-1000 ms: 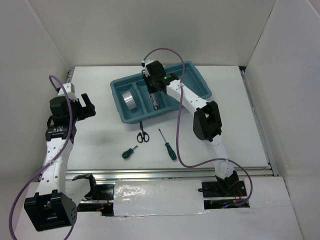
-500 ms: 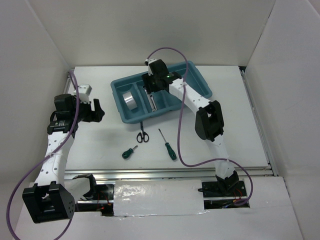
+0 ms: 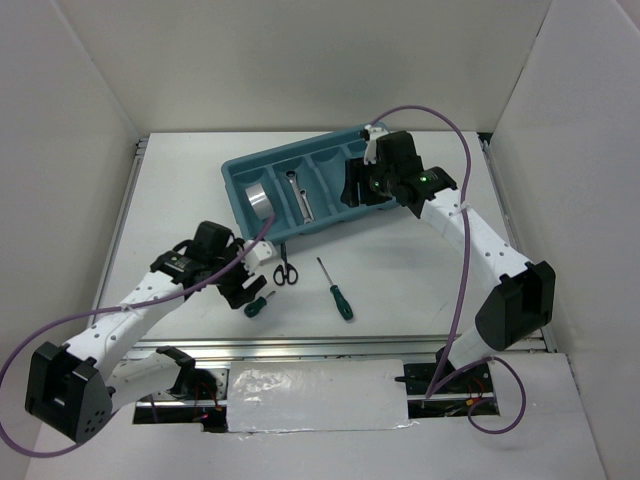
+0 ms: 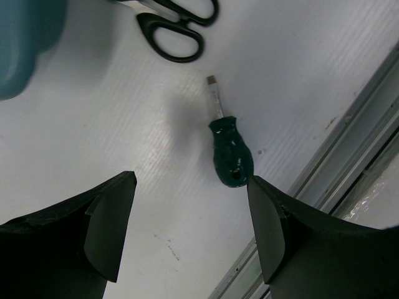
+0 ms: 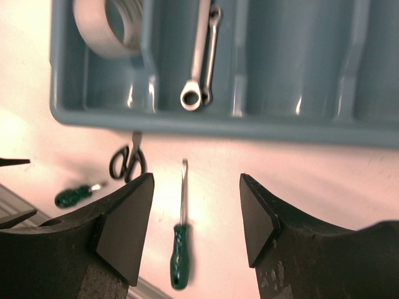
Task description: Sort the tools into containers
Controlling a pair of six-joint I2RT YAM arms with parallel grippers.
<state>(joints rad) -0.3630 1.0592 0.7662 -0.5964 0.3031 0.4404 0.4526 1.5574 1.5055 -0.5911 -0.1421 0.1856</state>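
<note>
At the left, the left pincer (image 3: 243, 283) (image 4: 192, 205) hangs low over the white surface (image 3: 180, 200) with its jaws spread and nothing between them. The green-handled stubby screwdriver (image 3: 258, 305) (image 4: 230, 159) lies flat on the surface just ahead of it; in the left wrist view the butt of its handle sits just beside the inner edge of one finger, apart from it. A little farther right and back, the black-handled scissors (image 3: 286, 268) (image 4: 177, 28) lie closed on the surface, near the front wall of the teal-blue tray (image 3: 232, 190) (image 5: 249, 128). Right of them the long screwdriver (image 3: 337, 290) (image 5: 180, 249) lies with its green handle toward the arm bases. In the tray, the silver-grey tape roll (image 3: 258, 203) (image 5: 103, 25) stands on edge in the leftmost compartment. The next compartment holds the long wrench (image 3: 301, 195) (image 5: 198, 56) and the short wrench (image 5: 214, 37), side by side. Farthest right, the right pincer (image 3: 355, 190) (image 5: 196, 187) hovers above the right part of the tray, jaws apart, holding nothing.
</note>
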